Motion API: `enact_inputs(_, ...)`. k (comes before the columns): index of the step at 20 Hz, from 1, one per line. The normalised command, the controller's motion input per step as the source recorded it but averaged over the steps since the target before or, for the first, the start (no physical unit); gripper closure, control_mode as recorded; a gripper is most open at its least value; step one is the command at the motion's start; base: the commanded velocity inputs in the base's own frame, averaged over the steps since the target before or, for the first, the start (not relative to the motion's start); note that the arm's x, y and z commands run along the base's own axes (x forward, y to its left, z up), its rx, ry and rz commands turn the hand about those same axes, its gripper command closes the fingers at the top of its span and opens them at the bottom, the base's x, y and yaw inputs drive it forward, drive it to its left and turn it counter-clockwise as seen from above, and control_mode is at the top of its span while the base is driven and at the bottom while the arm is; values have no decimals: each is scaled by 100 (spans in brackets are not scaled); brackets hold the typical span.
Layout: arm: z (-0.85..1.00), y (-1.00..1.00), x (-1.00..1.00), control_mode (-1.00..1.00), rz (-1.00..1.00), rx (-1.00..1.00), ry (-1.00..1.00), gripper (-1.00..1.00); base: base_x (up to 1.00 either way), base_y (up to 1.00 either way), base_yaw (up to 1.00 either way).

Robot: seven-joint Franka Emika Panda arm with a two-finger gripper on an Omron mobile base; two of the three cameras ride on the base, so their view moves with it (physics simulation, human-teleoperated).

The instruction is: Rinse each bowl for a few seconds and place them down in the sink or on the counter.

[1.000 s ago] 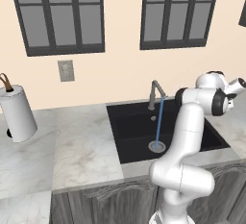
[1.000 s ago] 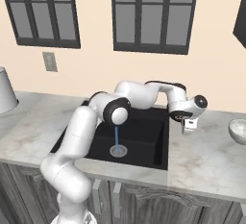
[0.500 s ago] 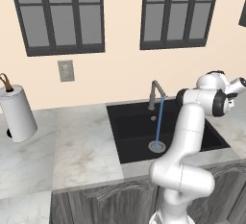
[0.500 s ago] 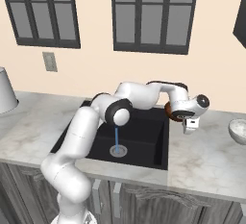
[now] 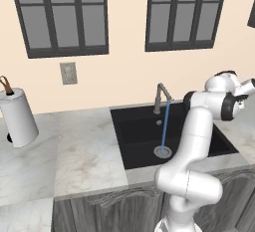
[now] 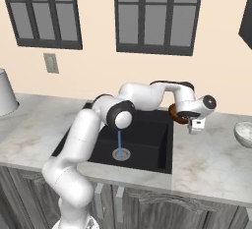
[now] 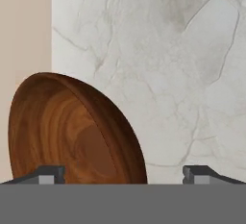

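Note:
A reddish-brown bowl, lighter inside, stands tilted on its edge over the marble counter, close to the wall. My gripper is open, its two fingertips wide apart on either side of the bowl's lower rim. In the right base view the bowl shows behind my hand, with the gripper just right of the black sink, above the counter. Water runs from the grey tap down to the drain.
A pale bowl sits on the counter at the far right. A paper towel roll stands at the far left. The wall runs right behind the sink and the bowl. The arm arches over the sink's right half.
The jaws have spread from nearly shut to wide apart, letting go of the bowl's rim. The bowl has come into sight behind the hand. The arm has barely moved.

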Motion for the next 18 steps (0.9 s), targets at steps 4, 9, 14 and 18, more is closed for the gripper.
enact_inputs(4,28,0,-8,-100,0,-1,-7,-100,0,0,0)
enact_inputs(9,25,0,-28,-100,-7,-3,-7,-100,0,0,0)
enact_inputs(14,17,3,-43,-100,-17,-4,-3,-100,0,0,0)
enact_inputs(18,13,21,-31,-100,-24,-7,0,-100,0,0,0)
